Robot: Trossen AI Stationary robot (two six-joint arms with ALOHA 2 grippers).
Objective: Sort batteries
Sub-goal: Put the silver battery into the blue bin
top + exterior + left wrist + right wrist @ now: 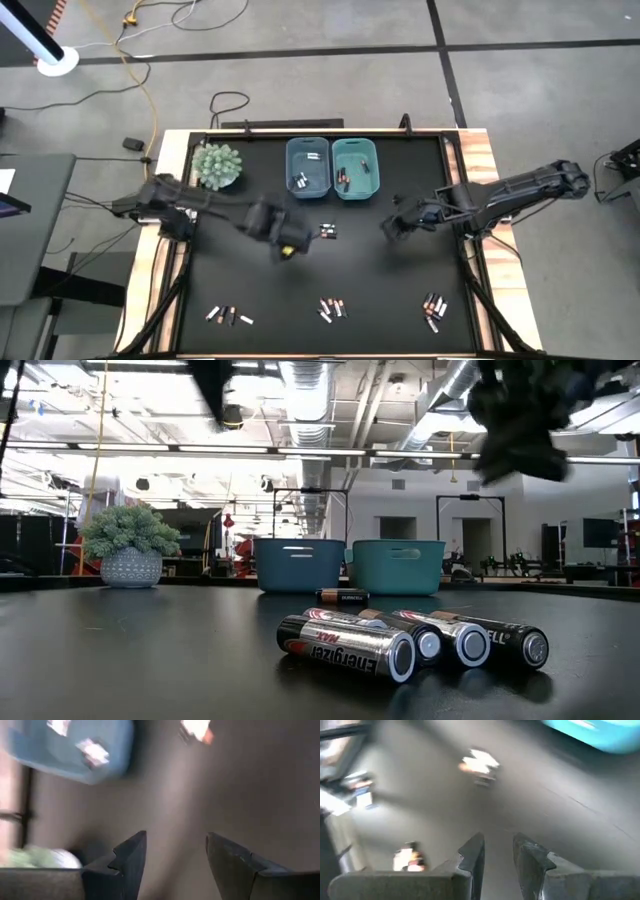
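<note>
Reaching over the mat, left gripper [291, 247] gapes empty near the batteries [327, 232]; right gripper [390, 229] hovers narrowly parted, empty.

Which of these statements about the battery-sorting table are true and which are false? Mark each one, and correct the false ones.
1. Two bins stand side by side at the far edge of the table. True: the blue bin and the teal bin.
2. Both bins are empty. False: each already holds a few batteries.
3. The left gripper holds a battery. False: its fingers stand open with nothing between them.
4. Loose batteries lie in groups along the near edge. True: three groups, such as the middle group.
5. A small potted plant stands to the right of the bins. False: it stands to their left.
</note>
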